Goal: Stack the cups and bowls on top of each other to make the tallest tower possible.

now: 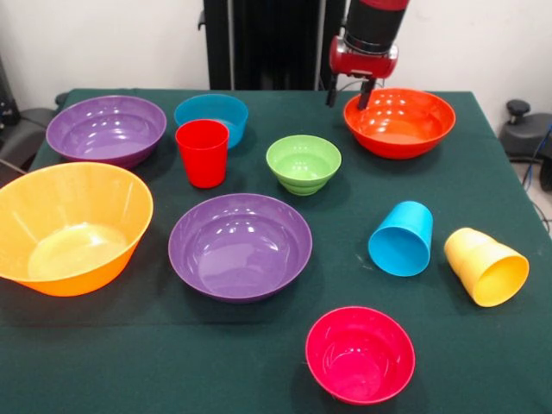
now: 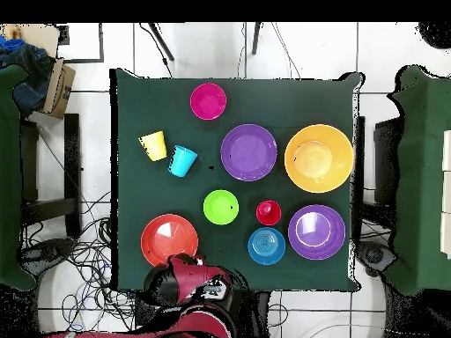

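Gripper (image 1: 351,95) hangs open and empty right at the orange-red bowl's (image 1: 405,129) rim - blue cup (image 1: 402,240) and yellow cup (image 1: 487,266) tipped over, nothing stacked.

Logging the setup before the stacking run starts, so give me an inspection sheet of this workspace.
Surface: dark green tablecloth.
Job's things: nothing stacked. Bowls upright: yellow-orange bowl, two purple bowls, orange-red bowl, small blue bowl, green bowl, magenta-pink bowl. Red cup upright; sky-blue cup and yellow cup on their sides, side by side.
Clutter: nothing seen on the table.
Gripper: jaws open, empty, above the orange-red bowl's rim.
Cables: tangled wires on the floor.
Surroundings: cardboard box, white tiled floor.
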`<move>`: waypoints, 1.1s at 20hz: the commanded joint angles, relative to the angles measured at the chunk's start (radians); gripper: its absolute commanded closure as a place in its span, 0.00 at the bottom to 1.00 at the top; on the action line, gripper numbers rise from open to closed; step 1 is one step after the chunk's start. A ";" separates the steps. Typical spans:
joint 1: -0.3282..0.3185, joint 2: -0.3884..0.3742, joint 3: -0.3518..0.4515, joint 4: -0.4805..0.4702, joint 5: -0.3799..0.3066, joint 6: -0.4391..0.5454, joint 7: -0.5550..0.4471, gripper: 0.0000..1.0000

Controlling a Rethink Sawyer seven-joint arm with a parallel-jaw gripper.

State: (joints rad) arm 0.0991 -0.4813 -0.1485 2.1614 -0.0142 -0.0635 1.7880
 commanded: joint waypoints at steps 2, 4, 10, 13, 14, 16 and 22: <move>0.040 -0.001 0.031 -0.085 0.019 -0.034 0.157 0.00; 0.053 -0.001 0.023 -0.081 0.022 -0.034 0.160 0.00; 0.038 0.010 0.032 -0.110 -0.004 -0.001 0.120 0.00; 0.058 0.013 0.007 -0.133 -0.015 0.033 0.089 0.00; 0.060 0.014 0.007 -0.137 -0.016 0.040 0.084 0.00; 0.063 0.017 0.007 -0.143 -0.021 0.050 0.077 0.00; 0.083 0.050 0.004 -0.182 -0.009 0.064 0.076 0.00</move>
State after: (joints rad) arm 0.1540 -0.4784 -0.1931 2.1187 -0.0146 -0.0632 1.7880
